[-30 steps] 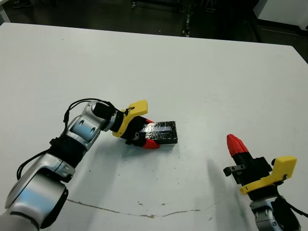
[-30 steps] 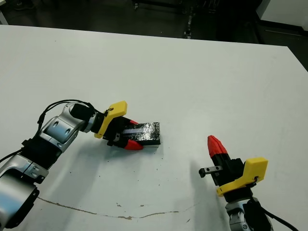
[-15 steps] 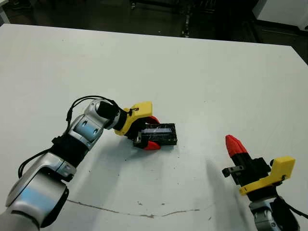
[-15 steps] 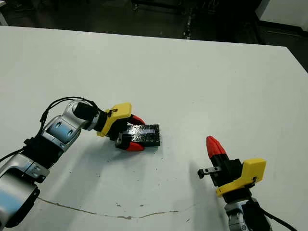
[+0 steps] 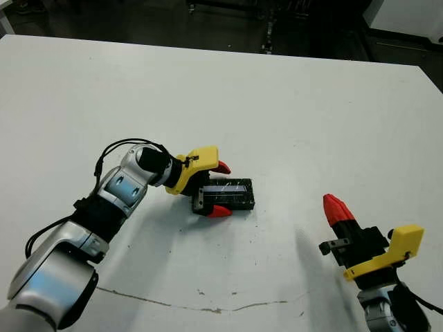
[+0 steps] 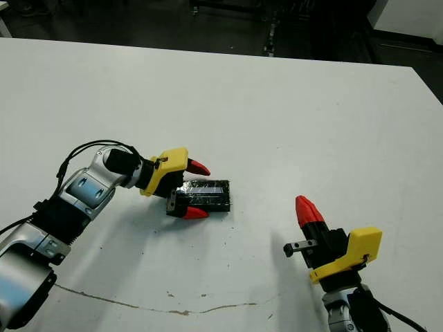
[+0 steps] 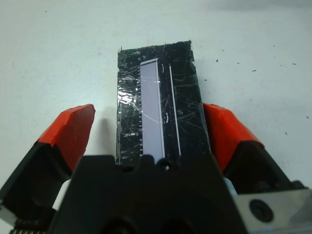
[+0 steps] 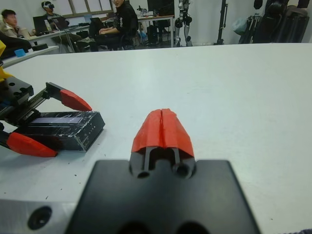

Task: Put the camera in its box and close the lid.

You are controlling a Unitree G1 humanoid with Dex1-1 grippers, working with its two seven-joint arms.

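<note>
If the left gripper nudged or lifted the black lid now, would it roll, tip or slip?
The lid looks flat and boxy, lying level on the table, so it would probably slide, not roll or tip. Its crinkled shiny wrapping could be slippery against the left gripper's fingers. It seems rigid and light.

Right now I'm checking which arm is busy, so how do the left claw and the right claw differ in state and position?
1. The left claw is open, its fingers either side of the lid; the right claw is shut, tips pressed together.
2. The left claw straddles the lid with a visible gap only on the left side in the wrist view; the right claw stands apart from it, holding nothing.
Both have red fingertips and sit low over the white table.
</note>
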